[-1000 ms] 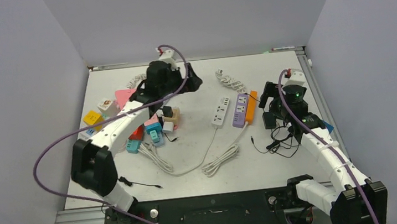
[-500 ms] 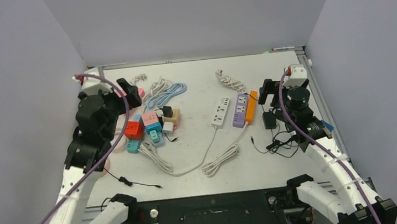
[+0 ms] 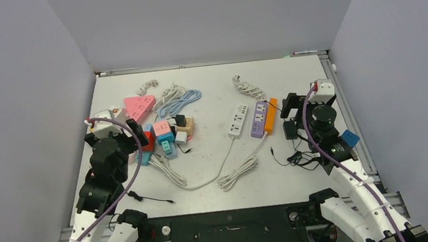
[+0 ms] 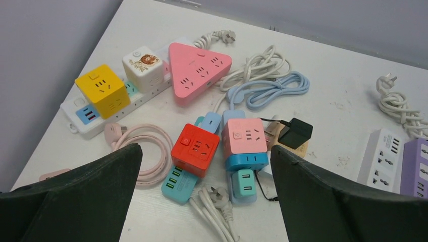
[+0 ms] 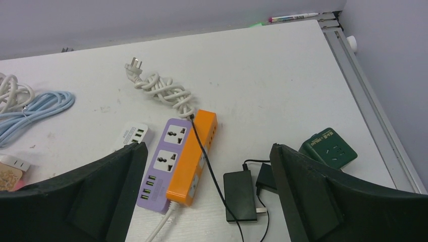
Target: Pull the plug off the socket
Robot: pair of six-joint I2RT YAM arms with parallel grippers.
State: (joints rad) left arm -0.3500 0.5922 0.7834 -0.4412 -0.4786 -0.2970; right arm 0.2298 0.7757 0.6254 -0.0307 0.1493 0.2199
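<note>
The plug is a small black box with a thin black lead, seated on a tan socket cube at mid-worktop. Its long axis slants left-to-right; the prongs are hidden. It lies ahead and right of the wide-spread left claw, apart from it. The right claw also gapes wide.

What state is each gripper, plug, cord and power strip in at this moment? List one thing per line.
left gripper: open, holding nothing
right gripper: open, holding nothing
black plug: seated in the tan socket
purple power strip: outlets empty
white cord: coiled, its plug free
</note>
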